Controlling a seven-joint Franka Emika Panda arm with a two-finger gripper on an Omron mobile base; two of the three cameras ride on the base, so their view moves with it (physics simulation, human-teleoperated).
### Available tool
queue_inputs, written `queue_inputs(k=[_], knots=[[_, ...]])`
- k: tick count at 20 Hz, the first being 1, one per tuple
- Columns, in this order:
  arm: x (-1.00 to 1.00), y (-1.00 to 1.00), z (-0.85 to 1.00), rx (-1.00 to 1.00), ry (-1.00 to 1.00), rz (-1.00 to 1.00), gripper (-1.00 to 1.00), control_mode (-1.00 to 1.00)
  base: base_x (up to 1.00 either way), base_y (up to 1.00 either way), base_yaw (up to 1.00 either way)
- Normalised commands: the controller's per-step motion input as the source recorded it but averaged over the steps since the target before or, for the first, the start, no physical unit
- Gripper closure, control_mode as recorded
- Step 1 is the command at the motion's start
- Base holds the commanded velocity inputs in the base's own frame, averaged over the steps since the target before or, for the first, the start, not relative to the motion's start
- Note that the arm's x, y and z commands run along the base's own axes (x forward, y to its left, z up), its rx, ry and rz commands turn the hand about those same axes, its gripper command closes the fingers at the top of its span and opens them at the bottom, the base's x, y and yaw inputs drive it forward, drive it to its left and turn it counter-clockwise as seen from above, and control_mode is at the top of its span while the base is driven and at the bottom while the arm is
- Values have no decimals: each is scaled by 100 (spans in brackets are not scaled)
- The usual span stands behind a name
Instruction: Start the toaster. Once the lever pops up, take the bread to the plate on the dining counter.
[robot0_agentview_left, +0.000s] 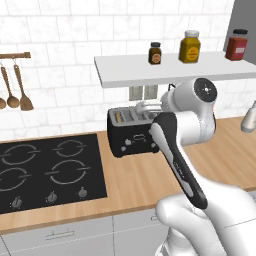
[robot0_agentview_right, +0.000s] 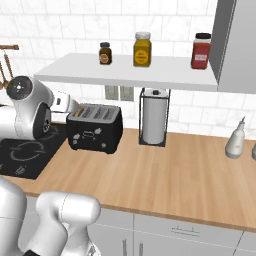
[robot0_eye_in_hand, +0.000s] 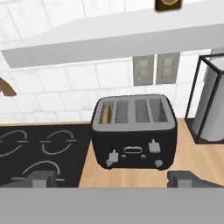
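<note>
Your claw (robot0_eye_in_hand: 112, 178) is hanging released, jaws spread wide, in front of the toaster (robot0_eye_in_hand: 134, 131) and touching nothing. The toaster is sitting toward the counter's (robot0_agentview_right: 180, 170) back edge, just beside the cooktop (robot0_agentview_left: 45, 170). The bread (robot0_eye_in_hand: 105, 113) is standing in its leftmost slot.

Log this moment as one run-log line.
phase: approach | tool: open, empty, facing toaster | bread: in leftmost slot | levers: left pressed, right unpressed

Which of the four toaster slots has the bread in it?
The leftmost slot of the toaster, as the hand view shows it: the brown bread stands in it, and the other three slots look dark and empty.
</note>
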Motion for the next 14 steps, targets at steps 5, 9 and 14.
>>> queue_inputs(k=[5,9,14], knots=[[1,39,0,-8,6,-8,-100,-100,0,0,0],[0,31,0,-6,4,-7,-100,-100,0,0,0],[1,13,4,0,7,-5,-100,-100,0,0,0]])
